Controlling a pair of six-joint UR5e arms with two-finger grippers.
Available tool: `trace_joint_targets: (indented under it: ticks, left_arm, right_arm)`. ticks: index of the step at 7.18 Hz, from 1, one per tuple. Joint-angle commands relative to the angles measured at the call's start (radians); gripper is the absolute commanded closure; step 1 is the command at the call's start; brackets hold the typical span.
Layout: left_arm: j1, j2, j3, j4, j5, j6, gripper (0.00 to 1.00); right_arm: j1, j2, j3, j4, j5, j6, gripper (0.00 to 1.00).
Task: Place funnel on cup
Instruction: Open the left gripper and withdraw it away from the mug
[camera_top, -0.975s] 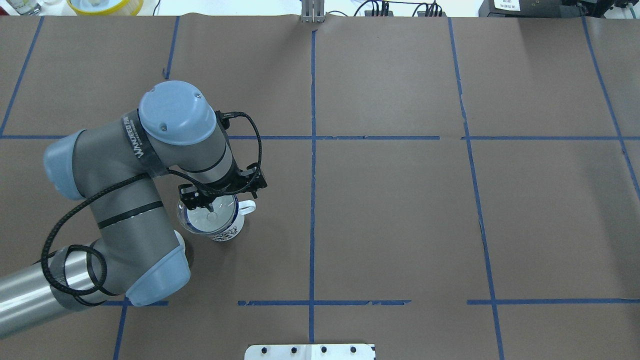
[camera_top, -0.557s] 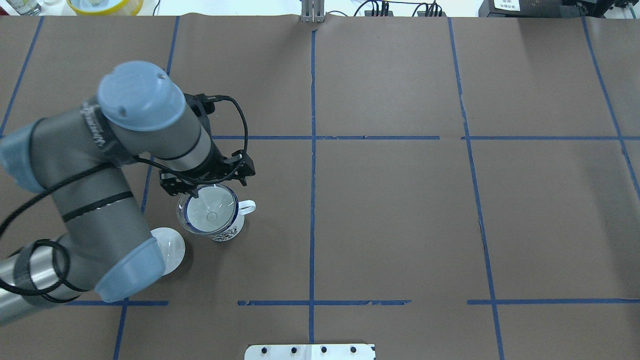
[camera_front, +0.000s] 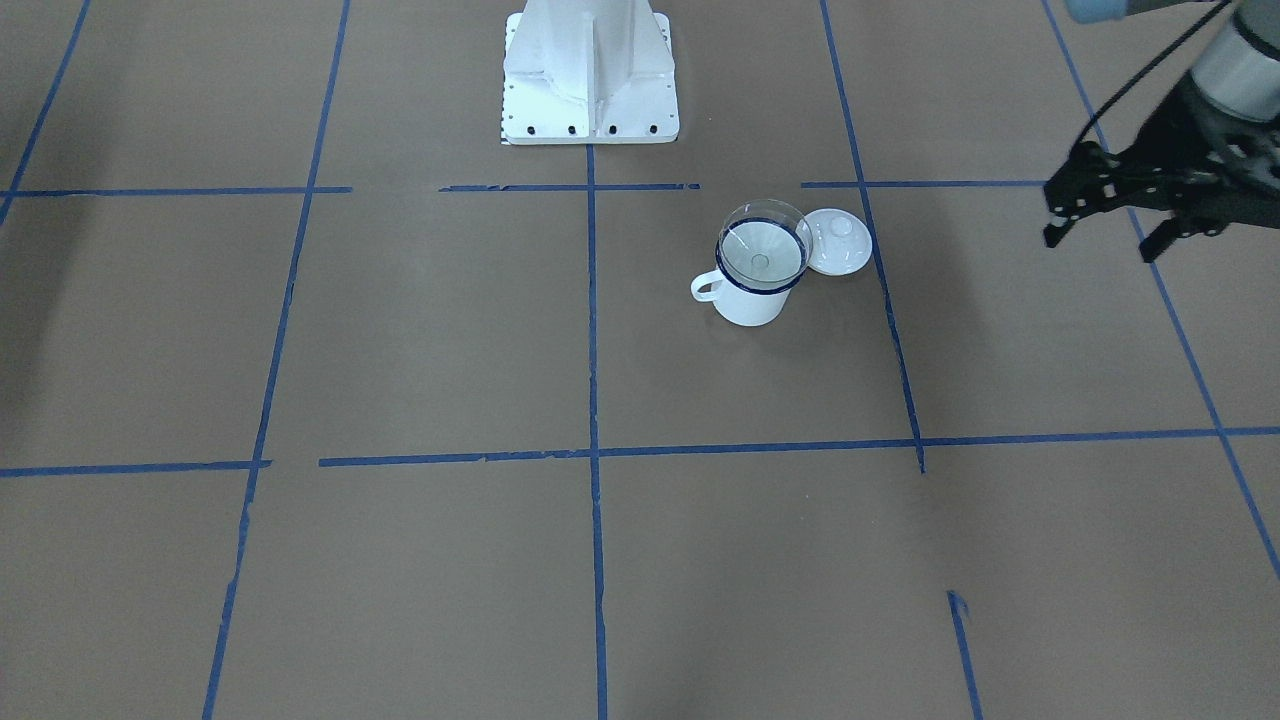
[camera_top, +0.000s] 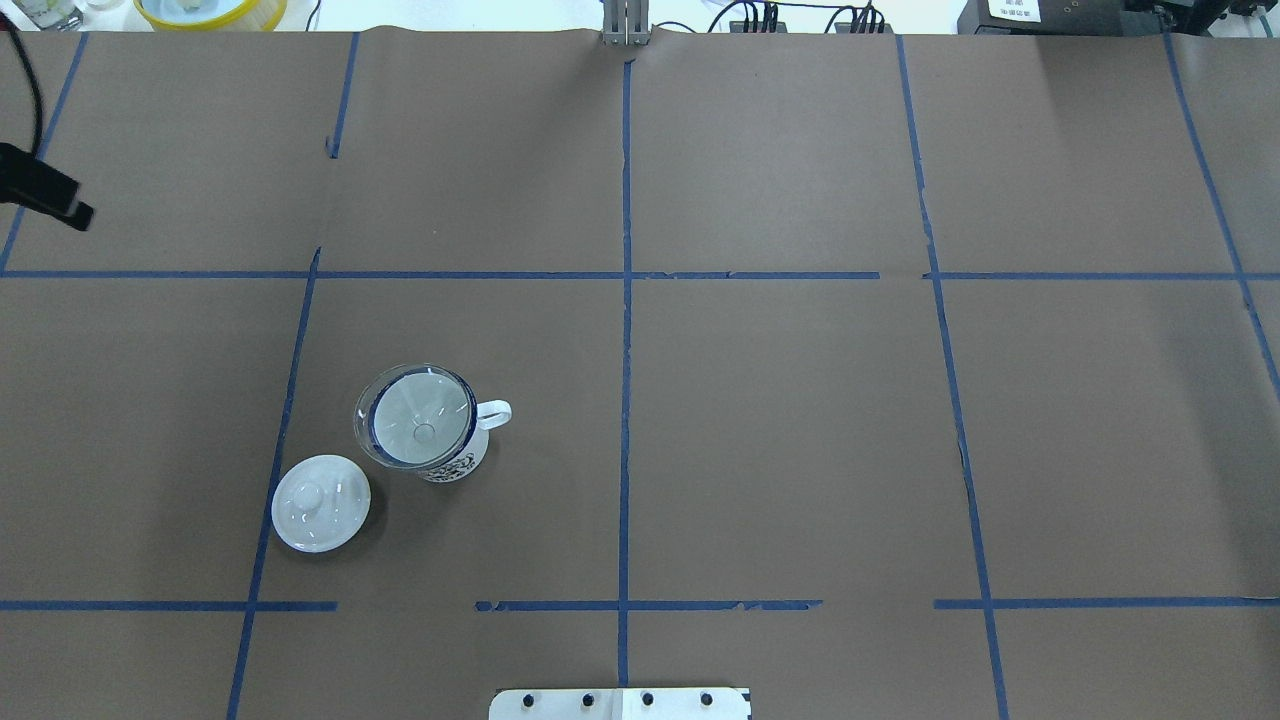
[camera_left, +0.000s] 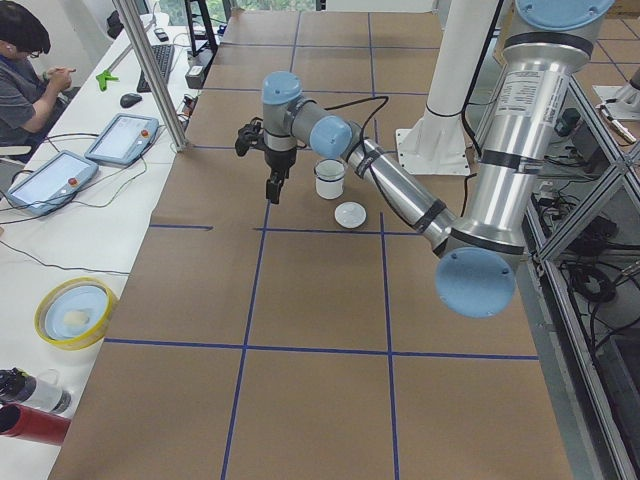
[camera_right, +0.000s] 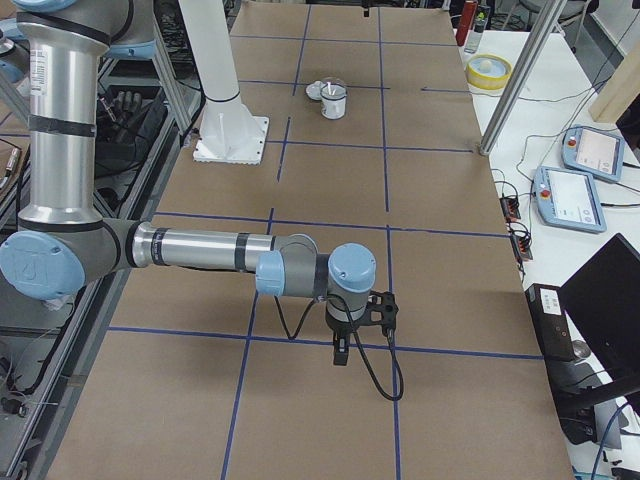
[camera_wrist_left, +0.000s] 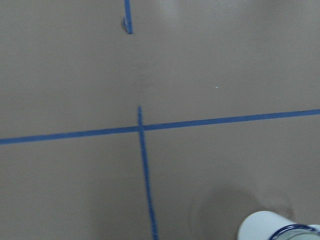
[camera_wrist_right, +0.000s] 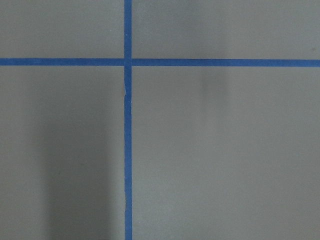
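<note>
The clear funnel (camera_top: 415, 415) sits in the mouth of the white cup (camera_top: 458, 462), spout down, its wide rim standing above the cup's dark blue rim. The cup's handle points right in the overhead view. Both also show in the front view, funnel (camera_front: 762, 240) on cup (camera_front: 750, 300). My left gripper (camera_front: 1098, 247) is open and empty, raised well off to the cup's side; only its edge (camera_top: 45, 195) shows overhead. The left wrist view catches the cup's side (camera_wrist_left: 262, 227). My right gripper (camera_right: 340, 350) hangs far from the cup; it is open.
A round white knobbed lid (camera_top: 320, 503) lies on the table close beside the cup. The robot's white base (camera_front: 590, 70) stands behind them. A yellow bowl (camera_left: 72, 312), tablets and a seated operator (camera_left: 20, 70) are at the side bench beyond the table edge.
My left arm has pulled away from above the cup, up and out to the overhead view's left edge. The funnel stays on the cup. The lid is now uncovered.
</note>
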Motion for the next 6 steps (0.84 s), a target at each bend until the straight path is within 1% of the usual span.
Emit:
trace_joint_targets:
  ticks: [1,2,3,4,5,6]
  left_arm:
    - [-0.247,0.101,0.178,0.000,-0.036,0.432,0.00]
    - [-0.262,0.136,0.243,0.003,-0.036,0.504,0.00]
    - [-0.264,0.162,0.306,-0.002,-0.038,0.506,0.00]
    - [-0.280,0.165,0.349,-0.005,-0.038,0.503,0.00]
    - [-0.306,0.176,0.356,-0.010,-0.065,0.500,0.00]
    - [-0.329,0.250,0.342,-0.037,-0.132,0.502,0.00]
  right_arm:
    - [0.000,0.000,0.001,0.000,0.000,0.000,0.00]
    - [0.000,0.000,0.001,0.000,0.000,0.000,0.00]
    - [0.000,0.000,0.000,0.000,0.000,0.000,0.00]
    - [0.000,0.000,0.001,0.000,0.000,0.000,0.00]
    - [0.000,0.000,0.001,0.000,0.000,0.000,0.00]
    - [0.000,0.000,0.000,0.000,0.000,0.000,0.00]
